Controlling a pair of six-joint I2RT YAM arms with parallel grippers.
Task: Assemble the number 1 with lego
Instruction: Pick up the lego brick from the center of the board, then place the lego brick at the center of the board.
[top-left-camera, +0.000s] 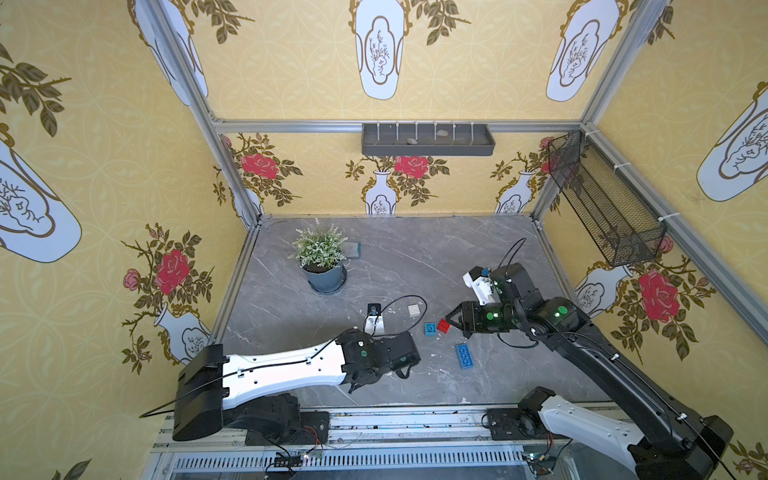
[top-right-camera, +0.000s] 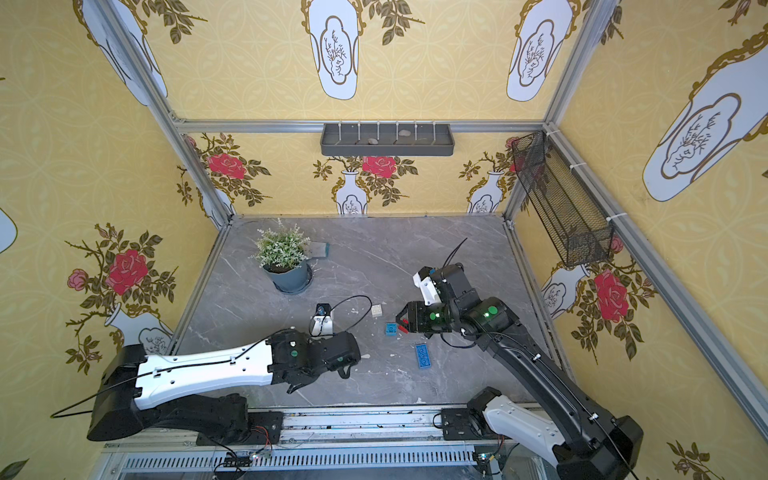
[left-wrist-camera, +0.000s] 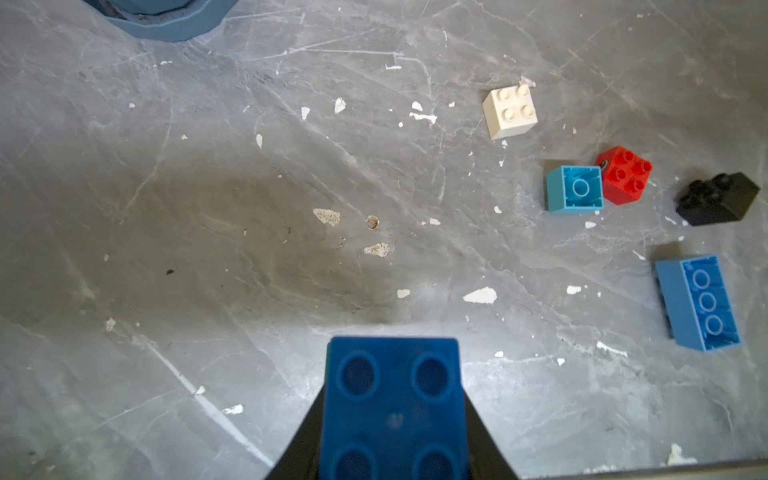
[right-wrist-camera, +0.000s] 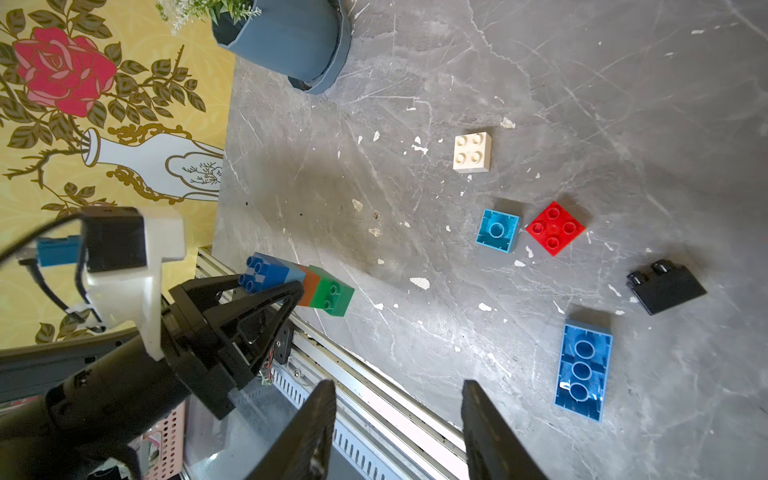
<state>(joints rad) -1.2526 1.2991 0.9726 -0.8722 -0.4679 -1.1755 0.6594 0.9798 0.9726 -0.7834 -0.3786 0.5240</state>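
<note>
Five loose bricks lie on the grey counter (top-left-camera: 415, 257), and four more are joined in a column (right-wrist-camera: 299, 284) of blue, light blue, orange-brown and green. The left pincer (right-wrist-camera: 270, 286) is clamped on the blue end of that column. The column is held roughly upright with its green end sticking out past the fingertips. It is near the counter's front edge, at about 8 o'clock from the loose group.

The right pincer (right-wrist-camera: 399, 399) stands well open with nothing between its jaws. In a top view its tips show just beside the red square (top-left-camera: 443, 325), at that brick's 3 o'clock.

The light blue square (top-left-camera: 430, 329) lies hollow side up, with the red square just beside it at 3 o'clock. The white square (top-left-camera: 413, 310) sits studs up at the light blue one's 11 o'clock, a little apart. The long blue brick (top-left-camera: 465, 355), also hollow side up, lies at its 4 o'clock. The black brick (right-wrist-camera: 665, 286) shows only in the wrist views, near the long blue brick and touching nothing.

A potted plant (top-left-camera: 322, 266) stands well apart, at 11 o'clock from the group.
</note>
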